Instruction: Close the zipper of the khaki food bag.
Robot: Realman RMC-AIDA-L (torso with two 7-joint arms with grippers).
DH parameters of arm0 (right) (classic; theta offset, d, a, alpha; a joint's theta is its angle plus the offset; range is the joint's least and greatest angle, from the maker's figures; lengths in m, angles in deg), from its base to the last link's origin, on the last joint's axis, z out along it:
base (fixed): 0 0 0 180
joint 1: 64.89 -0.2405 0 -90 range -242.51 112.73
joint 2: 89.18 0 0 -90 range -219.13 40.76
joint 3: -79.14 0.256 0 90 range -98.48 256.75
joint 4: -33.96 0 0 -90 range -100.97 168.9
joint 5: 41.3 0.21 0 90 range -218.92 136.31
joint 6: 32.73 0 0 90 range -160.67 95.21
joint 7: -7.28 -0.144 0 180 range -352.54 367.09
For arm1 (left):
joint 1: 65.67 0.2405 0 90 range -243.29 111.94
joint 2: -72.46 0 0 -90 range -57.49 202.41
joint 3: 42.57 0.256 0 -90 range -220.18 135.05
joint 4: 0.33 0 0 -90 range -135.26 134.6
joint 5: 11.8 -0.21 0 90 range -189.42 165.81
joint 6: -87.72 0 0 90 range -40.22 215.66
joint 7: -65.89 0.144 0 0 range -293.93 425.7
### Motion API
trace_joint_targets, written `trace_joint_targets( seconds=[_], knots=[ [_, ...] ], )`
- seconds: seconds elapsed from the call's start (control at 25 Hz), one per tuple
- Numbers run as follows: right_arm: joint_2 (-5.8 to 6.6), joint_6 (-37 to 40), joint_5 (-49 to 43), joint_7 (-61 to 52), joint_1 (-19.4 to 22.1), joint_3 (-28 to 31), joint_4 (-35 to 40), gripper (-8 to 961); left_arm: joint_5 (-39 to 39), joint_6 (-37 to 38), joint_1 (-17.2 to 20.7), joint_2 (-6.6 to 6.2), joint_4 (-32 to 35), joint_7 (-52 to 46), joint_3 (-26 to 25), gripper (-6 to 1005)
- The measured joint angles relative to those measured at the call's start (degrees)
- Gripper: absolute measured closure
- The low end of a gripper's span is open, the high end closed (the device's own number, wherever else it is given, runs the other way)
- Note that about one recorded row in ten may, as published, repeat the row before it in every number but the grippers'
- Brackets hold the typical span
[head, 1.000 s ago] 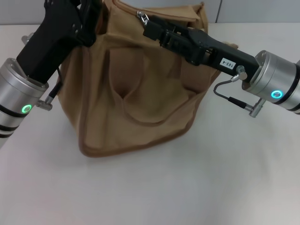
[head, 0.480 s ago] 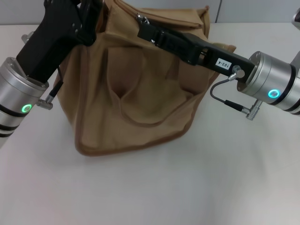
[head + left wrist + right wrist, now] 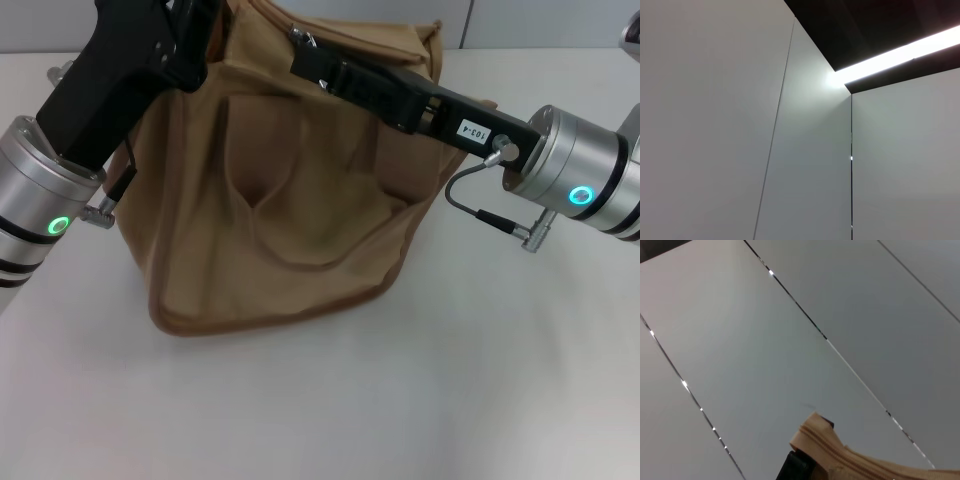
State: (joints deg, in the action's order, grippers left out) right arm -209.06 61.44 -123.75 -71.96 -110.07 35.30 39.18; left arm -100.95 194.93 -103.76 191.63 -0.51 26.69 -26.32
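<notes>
The khaki food bag (image 3: 280, 220) stands on the white table, one wide strap handle drooping over its front. My left gripper (image 3: 195, 35) is at the bag's upper left corner, shut on the cloth, which is drawn up taut to it. My right gripper (image 3: 302, 52) reaches across the bag's top from the right, part open at the small silver pull tab (image 3: 298, 36) of the zipper. The right wrist view shows a tan end of the zipper (image 3: 840, 452) tape against grey wall panels. The zipper line along the top is mostly in view above the right gripper.
White table (image 3: 420, 400) lies bare in front of and beside the bag. A grey wall stands behind the table's far edge. The left wrist view shows only wall panels and a ceiling light strip (image 3: 900, 52).
My right gripper has barely moved. The bag's lower left corner has shifted left. The left gripper has stayed at its corner.
</notes>
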Motion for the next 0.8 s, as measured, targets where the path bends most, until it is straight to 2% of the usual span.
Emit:
trace_joint_targets(
  seconds=[0.24, 0.48, 0.68, 0.8],
  knots=[
    [-0.01, -1.8, 0.2, 0.0, -0.2, 0.1, 0.1, 497, 0.0, 0.0, -0.1, 0.01, 0.1, 0.0, -0.1, 932],
    [-0.01, -1.7, 0.2, 0.9, -0.3, -0.1, 0.5, 698, 0.3, 0.1, 0.0, 0.0, 0.1, 0.0, -0.1, 931],
    [-0.01, -1.4, 0.1, 2.2, -0.3, -0.1, 0.6, 907, 0.3, 0.2, 0.0, 0.0, 0.2, 0.0, -0.1, 931],
    [-0.01, -1.4, 0.0, 2.6, -0.2, -0.2, 0.7, 931, 0.3, 0.3, 0.0, 0.0, 0.2, 0.0, -0.1, 930]
  ],
)
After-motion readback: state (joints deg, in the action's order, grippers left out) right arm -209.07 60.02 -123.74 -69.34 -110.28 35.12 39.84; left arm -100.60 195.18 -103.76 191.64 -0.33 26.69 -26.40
